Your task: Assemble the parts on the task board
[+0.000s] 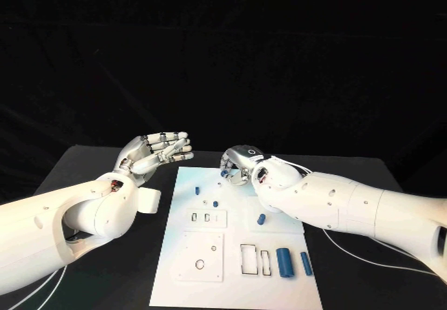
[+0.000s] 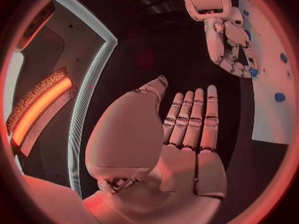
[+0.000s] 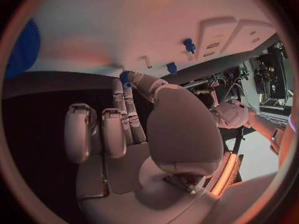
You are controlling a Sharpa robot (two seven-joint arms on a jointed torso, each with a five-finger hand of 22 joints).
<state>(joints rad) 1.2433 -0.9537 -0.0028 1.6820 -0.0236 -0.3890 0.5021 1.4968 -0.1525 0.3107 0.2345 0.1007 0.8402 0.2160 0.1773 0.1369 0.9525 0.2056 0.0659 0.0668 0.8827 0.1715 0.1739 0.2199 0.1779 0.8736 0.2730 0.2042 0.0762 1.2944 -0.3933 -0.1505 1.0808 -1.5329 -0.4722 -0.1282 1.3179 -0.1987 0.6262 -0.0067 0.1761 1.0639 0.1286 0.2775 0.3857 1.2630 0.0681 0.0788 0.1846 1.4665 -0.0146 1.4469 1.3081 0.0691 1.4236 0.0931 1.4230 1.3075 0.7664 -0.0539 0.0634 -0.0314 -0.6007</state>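
The white task board (image 1: 233,284) lies in the middle of the black table. My right hand (image 1: 244,165) hovers over the board's far end and pinches a small blue part (image 3: 124,77) between thumb and a fingertip; the left wrist view shows this part (image 2: 252,72) at my right hand's (image 2: 225,35) fingertips. My left hand (image 1: 158,152) is raised left of the board's far corner, palm sideways, fingers (image 2: 194,114) straight, holding nothing. Small blue pegs (image 1: 196,190) (image 1: 215,203) (image 1: 261,219) stand on the board. Two blue cylinders (image 1: 285,262) (image 1: 305,263) lie near its front right.
The board carries a pair of small slots (image 1: 202,217), a square plate with holes (image 1: 200,255) and rectangular cut-outs (image 1: 250,258). The white block (image 1: 149,200) by the board's left edge is part of my left wrist. A cable (image 1: 363,248) trails under my right arm.
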